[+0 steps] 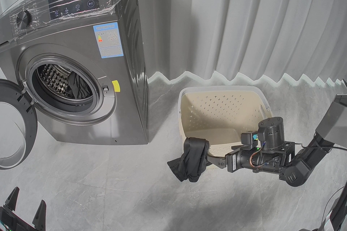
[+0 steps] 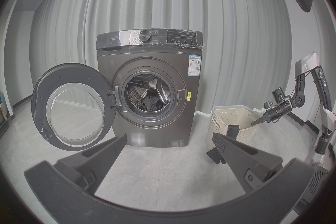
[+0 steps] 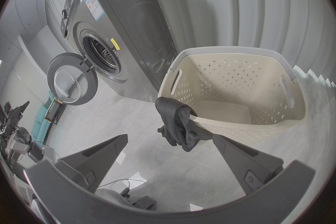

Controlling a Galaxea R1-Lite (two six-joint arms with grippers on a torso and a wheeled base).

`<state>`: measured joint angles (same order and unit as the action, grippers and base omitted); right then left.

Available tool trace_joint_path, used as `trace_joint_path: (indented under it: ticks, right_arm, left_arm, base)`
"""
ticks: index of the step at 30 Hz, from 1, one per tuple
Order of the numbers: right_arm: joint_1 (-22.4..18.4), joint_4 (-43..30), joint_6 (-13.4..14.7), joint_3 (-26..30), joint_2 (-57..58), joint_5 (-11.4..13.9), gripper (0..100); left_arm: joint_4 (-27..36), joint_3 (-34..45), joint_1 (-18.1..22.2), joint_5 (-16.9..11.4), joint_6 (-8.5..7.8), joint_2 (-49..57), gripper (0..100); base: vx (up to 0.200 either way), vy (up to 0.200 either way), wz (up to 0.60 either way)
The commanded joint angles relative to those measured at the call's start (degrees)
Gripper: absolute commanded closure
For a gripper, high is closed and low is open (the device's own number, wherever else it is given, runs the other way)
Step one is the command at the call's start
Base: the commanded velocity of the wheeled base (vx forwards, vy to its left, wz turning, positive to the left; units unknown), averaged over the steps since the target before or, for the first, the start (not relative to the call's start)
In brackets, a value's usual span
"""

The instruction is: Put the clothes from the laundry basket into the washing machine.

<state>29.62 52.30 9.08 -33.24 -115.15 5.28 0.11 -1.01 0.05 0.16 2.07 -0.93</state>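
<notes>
Right gripper, fingers spread wide, sits just beside the black crumpled garment draped over the near rim of the beige perforated plastic laundry basket; left gripper likewise spread.

Washer is placed left of basket, curtain hung behind both. Door is swung out to washer's left. One garment is lodged in drum; second garment is draped over basket's near rim.

The right arm was black, with a round motor housing and thin red cables. The left tool and right tool had dark wedge-shaped fingers, each with one screw.
</notes>
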Motion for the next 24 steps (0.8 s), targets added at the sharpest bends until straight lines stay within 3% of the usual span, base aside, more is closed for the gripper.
trace_joint_path:
  ticks: [1, 14, 24]
  right_arm:
    - [0.70, 0.09, -0.03, -2.70, -3.15, -1.06, 0]
    - [0.79, 0.52, 0.32, -7.01, -7.63, -1.24, 0]
    - [0.17, 10.37, -0.12, -9.30, -16.24, -1.24, 0]
  left_arm:
    - [-0.02, 0.92, 0.04, 0.02, -0.05, 0.93, 0]
    - [-0.02, 0.92, 0.04, 0.02, -0.23, 0.93, 0]
    - [-0.02, 0.92, 0.04, -0.07, -0.23, 0.93, 0]
  base:
    - [0.000, 0.000, 0.00]
    - [0.000, 0.000, 0.00]
    - [0.000, 0.000, 0.00]
